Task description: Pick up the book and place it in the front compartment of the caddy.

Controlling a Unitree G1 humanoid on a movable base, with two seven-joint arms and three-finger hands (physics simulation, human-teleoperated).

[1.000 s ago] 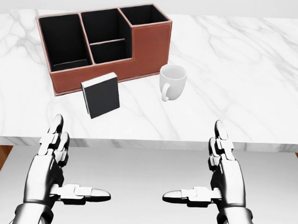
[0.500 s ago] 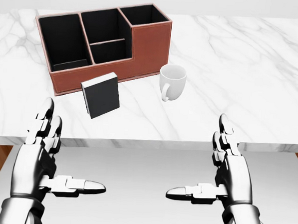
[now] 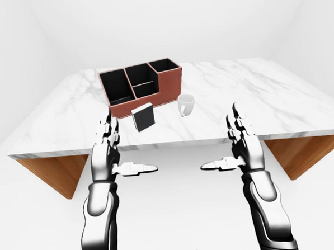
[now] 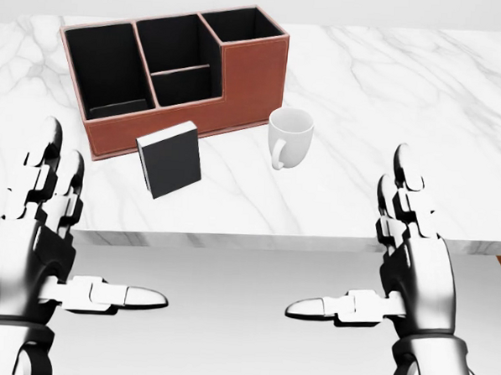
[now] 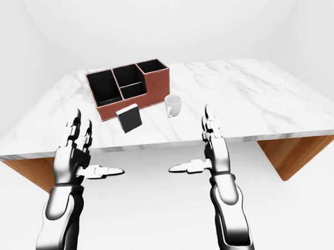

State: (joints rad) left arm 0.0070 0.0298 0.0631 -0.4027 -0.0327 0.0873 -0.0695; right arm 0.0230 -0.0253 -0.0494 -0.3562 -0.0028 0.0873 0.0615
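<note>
— What did the robot's own body look like?

— Polished silver metal throughout. The left hand and right hand each had segmented fingers, broken by dark joint gaps, with rounded, tapered tips.

— And the arms?

— In the left-eye view, the left forearm and right forearm were smooth, bulging chrome shells, black at the joints. No cables or markings showed.
</note>
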